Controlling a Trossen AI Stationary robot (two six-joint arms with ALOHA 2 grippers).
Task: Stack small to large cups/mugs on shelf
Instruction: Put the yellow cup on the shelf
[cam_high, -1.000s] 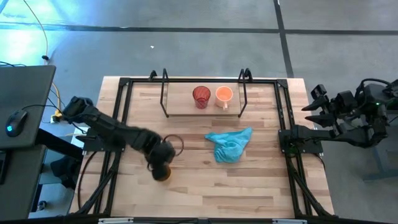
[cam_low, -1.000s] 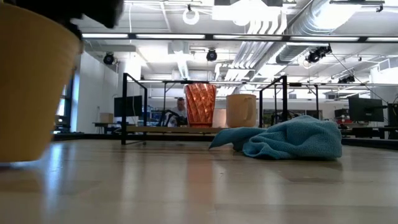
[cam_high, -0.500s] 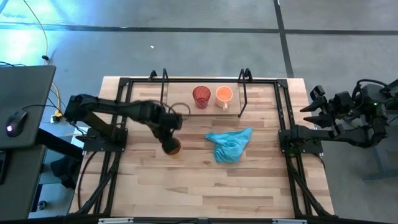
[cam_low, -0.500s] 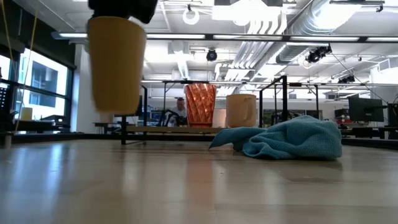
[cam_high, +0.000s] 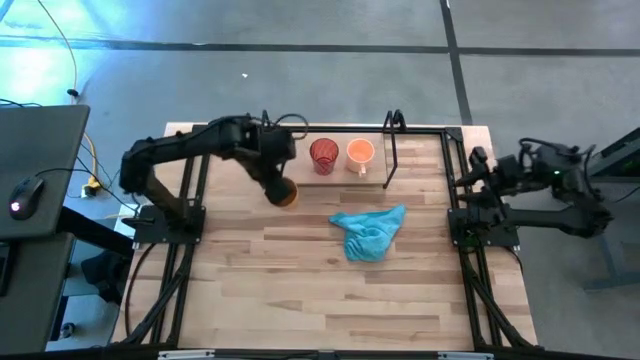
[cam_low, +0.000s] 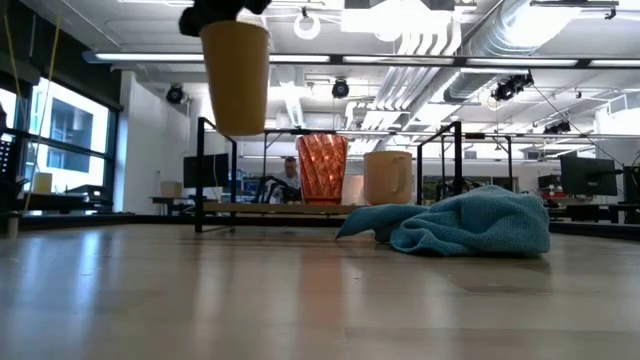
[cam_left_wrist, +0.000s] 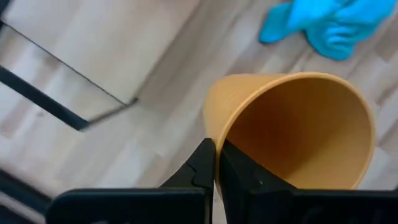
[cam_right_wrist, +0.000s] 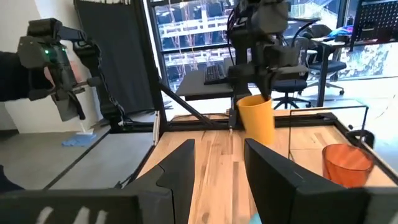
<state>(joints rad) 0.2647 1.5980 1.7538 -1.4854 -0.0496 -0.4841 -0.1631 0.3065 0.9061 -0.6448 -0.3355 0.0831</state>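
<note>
Yellow-orange cup hangs in the air, pinched by its rim in the left gripper, just left of centre in the upper half of the high view. In the left wrist view the 2 dark fingers are clamped together on the cup's near wall, with the open mouth of the cup facing the camera. In the low view the cup sits at the upper left, well clear of the tabletop, mouth up.

The shelf lies along the top centre of the high view, inside its thin black rod frame. On it stand 2 cups side by side: the red ribbed cup and, just to its right, the light orange mug. The held cup is just left of and slightly below the red ribbed cup in that view, near the shelf's front edge.

A turquoise cloth lies crumpled on the tabletop below the shelf, right of centre.

The right gripper is moving at the right edge of the table, near the frame post; the right wrist view shows its fingers spread apart with nothing between them.
</note>
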